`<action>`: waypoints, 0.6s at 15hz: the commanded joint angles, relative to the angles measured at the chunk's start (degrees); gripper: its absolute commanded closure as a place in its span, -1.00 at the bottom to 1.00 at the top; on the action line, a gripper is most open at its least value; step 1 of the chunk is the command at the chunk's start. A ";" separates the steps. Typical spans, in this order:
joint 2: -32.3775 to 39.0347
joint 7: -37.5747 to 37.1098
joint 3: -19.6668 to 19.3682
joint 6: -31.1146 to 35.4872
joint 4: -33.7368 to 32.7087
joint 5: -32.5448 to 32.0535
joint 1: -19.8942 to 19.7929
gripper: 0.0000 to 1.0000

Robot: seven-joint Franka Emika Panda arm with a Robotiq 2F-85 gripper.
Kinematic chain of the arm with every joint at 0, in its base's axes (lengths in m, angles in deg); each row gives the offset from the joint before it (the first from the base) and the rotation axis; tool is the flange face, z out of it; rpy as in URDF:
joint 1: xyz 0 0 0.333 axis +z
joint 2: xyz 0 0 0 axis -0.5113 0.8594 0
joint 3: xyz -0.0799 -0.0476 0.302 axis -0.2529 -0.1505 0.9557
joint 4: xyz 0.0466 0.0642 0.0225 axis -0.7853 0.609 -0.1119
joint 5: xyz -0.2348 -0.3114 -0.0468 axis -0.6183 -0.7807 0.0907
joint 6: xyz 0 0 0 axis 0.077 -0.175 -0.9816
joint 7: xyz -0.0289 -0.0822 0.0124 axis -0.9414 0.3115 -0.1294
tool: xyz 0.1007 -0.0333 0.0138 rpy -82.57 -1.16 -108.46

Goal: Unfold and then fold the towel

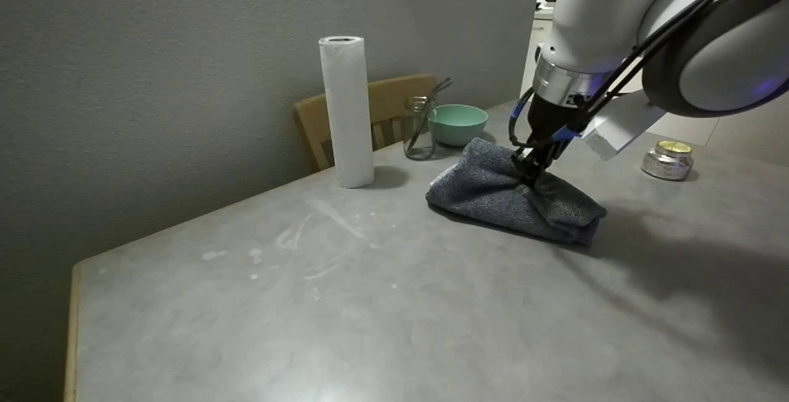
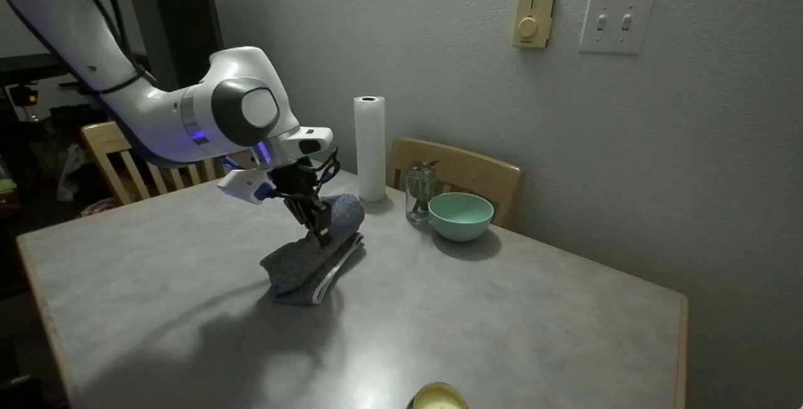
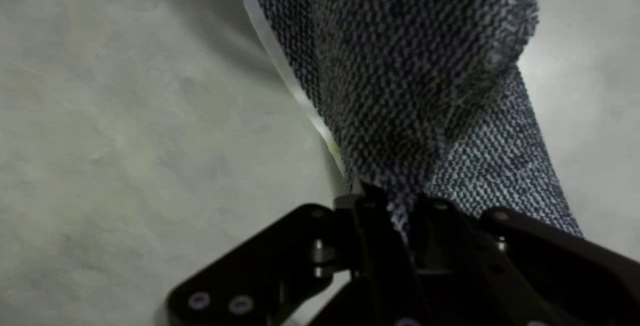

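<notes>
The dark grey-blue towel lies folded on the table, and it shows in both exterior views (image 1: 487, 195) (image 2: 298, 268). A white edge band runs along one side of it. My gripper (image 1: 530, 174) points down at the towel's middle and pinches its upper layer, which puckers around the fingers; the gripper also shows in an exterior view (image 2: 323, 233). In the wrist view a fold of the towel (image 3: 420, 66) runs between the nearly closed fingers (image 3: 397, 206). The towel's lower layers spread out beneath the pinched fold. The fingertips themselves are partly hidden in the cloth.
A tall white paper roll (image 1: 346, 112) stands near the wall-side table edge. A glass jar with dark sticks (image 1: 418, 134) and a green bowl (image 1: 458, 126) stand behind the towel. A candle jar (image 1: 667, 160) is on the table (image 1: 277, 328). A wooden chair (image 2: 464, 161) is against the edge.
</notes>
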 commanded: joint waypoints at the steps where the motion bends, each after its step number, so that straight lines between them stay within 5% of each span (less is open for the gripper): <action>1: 2.31 6.76 -0.76 0.60 -1.38 7.77 0.56 0.21; 9: 11.48 3.89 -5.21 -2.00 -9.65 11.46 9.15 -0.92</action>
